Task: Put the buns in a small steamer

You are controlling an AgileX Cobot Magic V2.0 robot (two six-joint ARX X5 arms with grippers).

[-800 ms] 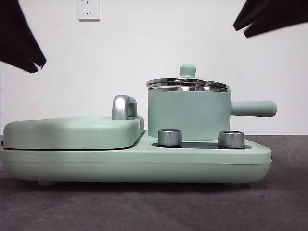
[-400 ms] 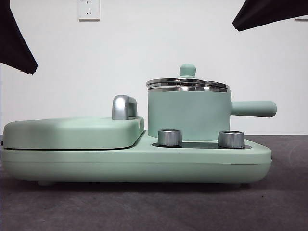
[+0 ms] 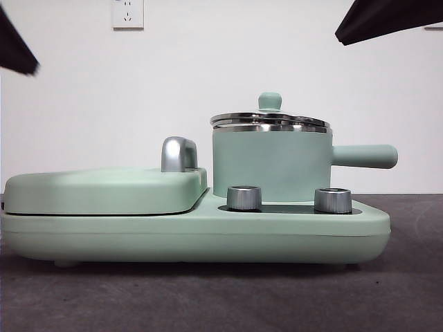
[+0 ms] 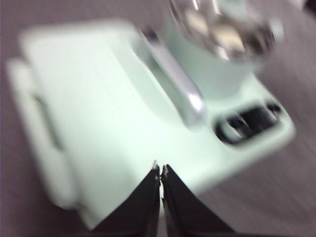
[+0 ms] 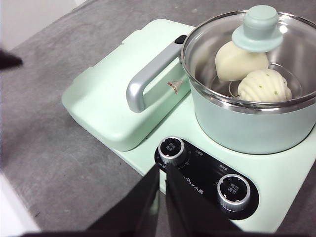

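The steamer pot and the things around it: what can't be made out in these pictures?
- Buns: hidden in the front view by the pot wall; they show only through the glass lid in the wrist views, blurred in the left one.
- Left wrist view: blurred throughout, so no detail reads.
- Dial labels: too small to read.
- Pot handle: cut off in the right wrist view.

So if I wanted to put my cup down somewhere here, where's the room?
Bare grey table lies beside the griddle lid and in front of the cooker base. The knobs sit crowded against the small steamer, its lid on over both buns.
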